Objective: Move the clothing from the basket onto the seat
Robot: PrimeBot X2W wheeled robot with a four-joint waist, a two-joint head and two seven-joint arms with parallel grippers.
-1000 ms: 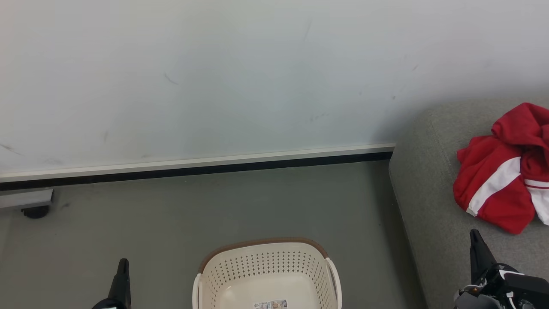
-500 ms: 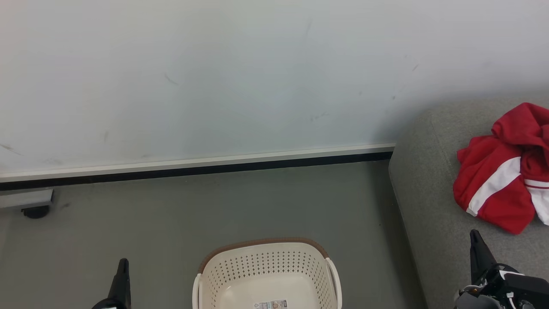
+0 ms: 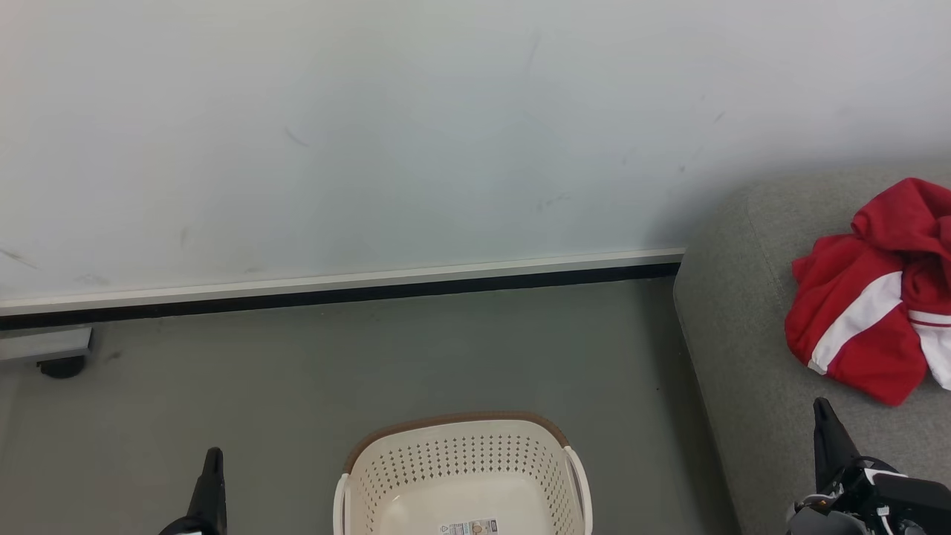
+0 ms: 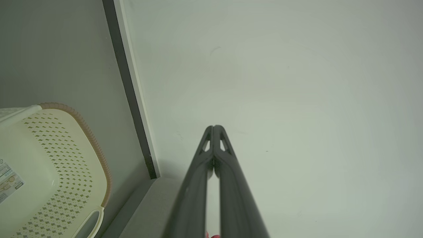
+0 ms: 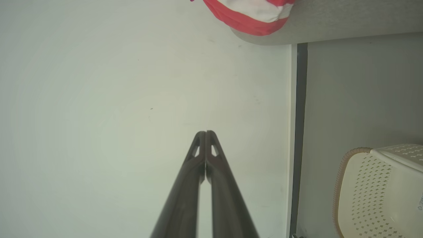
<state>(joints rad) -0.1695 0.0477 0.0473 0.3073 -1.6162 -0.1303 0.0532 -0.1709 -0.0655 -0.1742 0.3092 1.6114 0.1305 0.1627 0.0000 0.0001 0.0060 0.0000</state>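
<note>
In your head view, the left pincer [image 3: 213, 457] rises at 7 o'clock as one slim dark finger pointing to 12. The right pincer [image 3: 822, 409] does the same at 5 o'clock. The cream perforated plastic basket [image 3: 461, 457], with its brown woven-look rim, sits on the grey floor [image 3: 297, 371] at 6 o'clock. A sticker [image 3: 468, 527] shows on its smooth bottom. The clothing [image 3: 854, 334], soft crumpled red fabric with broad white stripes, lies on the grey woven seat [image 3: 735, 334] at 3 o'clock.

In your left wrist view, that pincer's tapered fingers meet at the tips, gripping nothing, aimed at the pale wall [image 4: 297, 82]. The basket lies at 8 o'clock.

In your right wrist view, its fingers likewise press together bare. The clothing is on the round-cornered seat at 12 to 1 o'clock, and the basket is at 4.
</note>
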